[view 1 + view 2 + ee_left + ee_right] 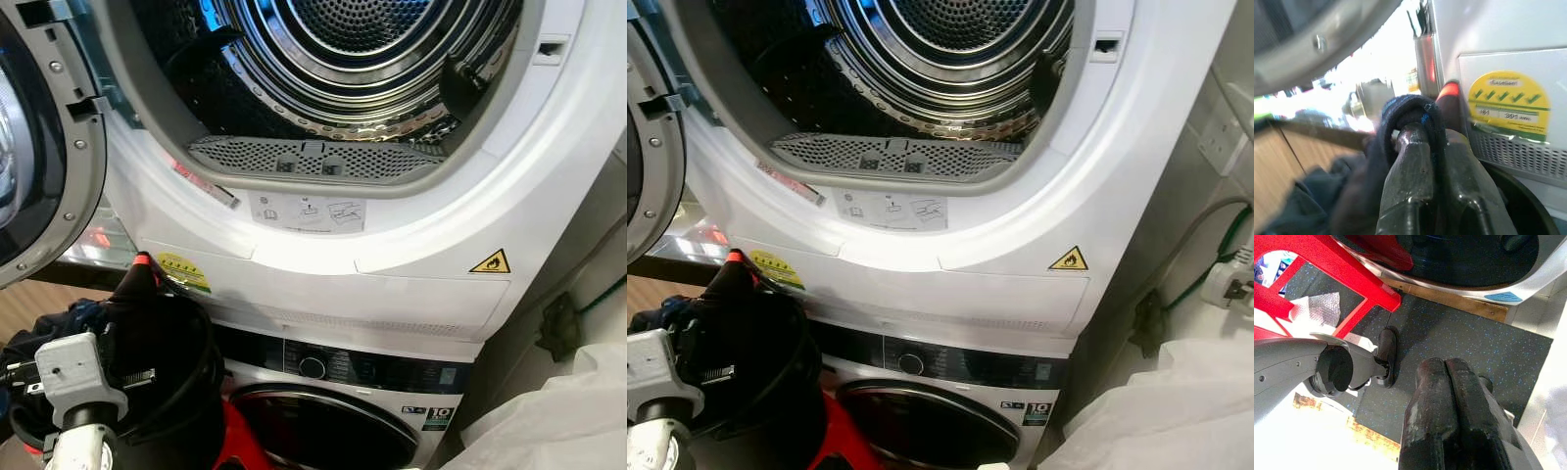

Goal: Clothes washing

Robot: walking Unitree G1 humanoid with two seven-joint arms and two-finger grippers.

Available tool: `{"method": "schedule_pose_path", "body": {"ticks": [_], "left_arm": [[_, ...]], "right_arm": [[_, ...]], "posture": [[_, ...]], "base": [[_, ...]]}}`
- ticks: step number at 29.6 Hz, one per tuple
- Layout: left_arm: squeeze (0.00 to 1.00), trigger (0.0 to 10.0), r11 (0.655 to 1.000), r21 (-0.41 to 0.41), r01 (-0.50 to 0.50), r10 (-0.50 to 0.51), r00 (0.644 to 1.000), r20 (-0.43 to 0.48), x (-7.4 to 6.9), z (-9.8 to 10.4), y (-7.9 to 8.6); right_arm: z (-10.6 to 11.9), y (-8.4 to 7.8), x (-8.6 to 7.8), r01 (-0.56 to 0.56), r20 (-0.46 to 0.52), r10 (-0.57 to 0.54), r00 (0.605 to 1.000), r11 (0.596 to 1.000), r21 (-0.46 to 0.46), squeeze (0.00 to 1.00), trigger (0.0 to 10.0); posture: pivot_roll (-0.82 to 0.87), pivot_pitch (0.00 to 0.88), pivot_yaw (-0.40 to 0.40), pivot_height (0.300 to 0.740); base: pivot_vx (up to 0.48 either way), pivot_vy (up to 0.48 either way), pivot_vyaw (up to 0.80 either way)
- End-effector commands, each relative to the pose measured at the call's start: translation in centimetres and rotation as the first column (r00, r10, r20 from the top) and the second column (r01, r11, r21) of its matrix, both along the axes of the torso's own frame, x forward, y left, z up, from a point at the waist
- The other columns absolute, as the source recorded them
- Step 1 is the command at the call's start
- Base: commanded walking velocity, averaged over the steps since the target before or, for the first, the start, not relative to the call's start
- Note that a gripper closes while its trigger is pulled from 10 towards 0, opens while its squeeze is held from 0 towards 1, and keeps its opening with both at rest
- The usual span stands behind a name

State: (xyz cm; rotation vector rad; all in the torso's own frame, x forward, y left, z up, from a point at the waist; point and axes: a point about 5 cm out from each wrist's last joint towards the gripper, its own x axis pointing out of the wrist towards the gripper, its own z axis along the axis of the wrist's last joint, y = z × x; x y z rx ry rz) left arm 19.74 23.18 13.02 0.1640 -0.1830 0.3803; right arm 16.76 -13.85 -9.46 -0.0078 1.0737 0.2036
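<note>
- Gripping a dark blue garment (1410, 117) in my left hand (1420, 147), I have both fingers pressed together on a fold of it, the cloth looped over the fingertips.
- That hand sits low on the left, just beside the white front of the dryer (392, 284), close to its yellow sticker (183, 271).
- More dark clothing (147, 343) bunches around my left wrist, with a red-orange tip (144, 259) poking up just beside the sticker; I cannot say for sure whether it is cloth or part of something else.
- Above, the dryer's round opening shows the steel drum (362, 49) and a grey lint grille (313, 159) at its near edge; the dryer door (39, 176) swings open to the left.
- Below the dryer stands a washing machine (343, 392) with a dial (313, 367) and a dark round door.
- My right hand (1447, 382) hangs over the dark speckled floor (1459, 338), fingers together and empty, near a red stool (1327, 279).
</note>
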Motion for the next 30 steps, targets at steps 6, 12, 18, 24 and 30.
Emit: {"method": "schedule_pose_path", "body": {"ticks": [6,12,18,24,30], "left_arm": [[0.00,0.0,0.914,0.261,0.312,-0.339,0.938,0.065,1.0,2.6,-4.6],[0.00,0.0,0.744,0.295,0.600,-0.624,0.781,-0.016,3.2,3.3,-8.1],[0.00,0.0,0.541,0.349,0.765,-0.801,0.595,-0.062,5.3,5.6,-10.4],[0.00,0.0,0.340,0.502,0.795,-0.903,0.425,-0.061,8.2,11.3,-12.2],[0.00,0.0,0.282,0.473,0.834,-0.944,0.330,-0.018,8.5,13.6,-13.3]], "right_arm": [[0.1,0.4,0.3,-0.011,0.010,0.011,1.000,1.000,0.013,0.00,10.0],[0.3,0.5,0.8,0.002,0.024,-0.003,1.000,1.000,0.017,0.00,10.0],[0.4,0.6,0.9,0.018,0.028,-0.019,0.999,1.000,0.020,0.00,10.0],[0.3,0.3,0.6,0.042,0.024,-0.042,0.999,0.999,0.017,0.00,10.0],[0.9,0.3,1.8,0.050,0.085,-0.054,0.995,0.997,0.050,0.00,10.0]], "posture": [[0.17,0.000,0.100,0.740],[0.16,0.000,0.107,0.740],[0.13,0.000,0.115,0.740],[0.11,0.000,0.124,0.740],[0.08,0.000,0.131,0.740]], "base": [[0.000,0.000,0.00],[0.000,0.000,0.00],[0.000,0.000,0.00],[0.000,0.000,0.00],[0.000,0.000,0.00]]}}
